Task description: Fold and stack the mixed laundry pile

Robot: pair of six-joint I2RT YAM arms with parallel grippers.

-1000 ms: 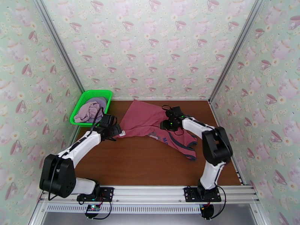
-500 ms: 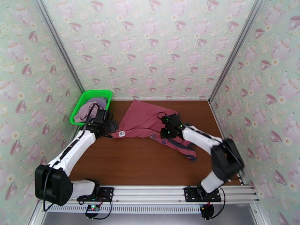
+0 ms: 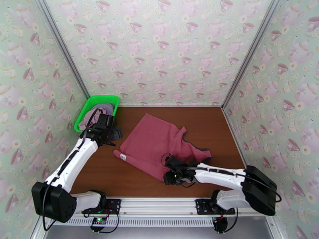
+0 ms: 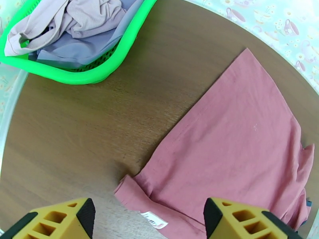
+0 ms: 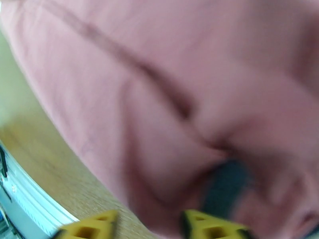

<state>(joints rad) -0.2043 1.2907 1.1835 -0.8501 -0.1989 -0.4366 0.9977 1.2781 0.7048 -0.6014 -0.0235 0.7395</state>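
Observation:
The dusty-red tank top (image 3: 155, 144) lies spread across the middle of the brown table (image 3: 99, 176), plain side up, with dark trim showing at its right edge. My right gripper (image 3: 170, 178) sits low at the garment's near edge. In the blurred right wrist view, its fingers stand apart over the red cloth's edge, so it is not shut on the tank top. My left gripper (image 3: 113, 135) hovers open beside the basket, left of the tank top (image 4: 239, 136), its fingers (image 4: 145, 220) wide apart and holding nothing. Pale pink-lilac and lavender shirts (image 4: 75, 20) fill the basket.
The green mesh basket (image 3: 85, 112) stands at the back left corner against the wall; its rim (image 4: 99, 74) lies just ahead of my left gripper. Patterned walls close three sides. Bare wood (image 4: 79, 128) lies between basket and tank top. The metal rail (image 3: 159, 204) runs along the near edge.
My right gripper swept from mid-table to the near edge, dragging the tank top over so its print is hidden. My left gripper drew back from the garment's left edge toward the basket.

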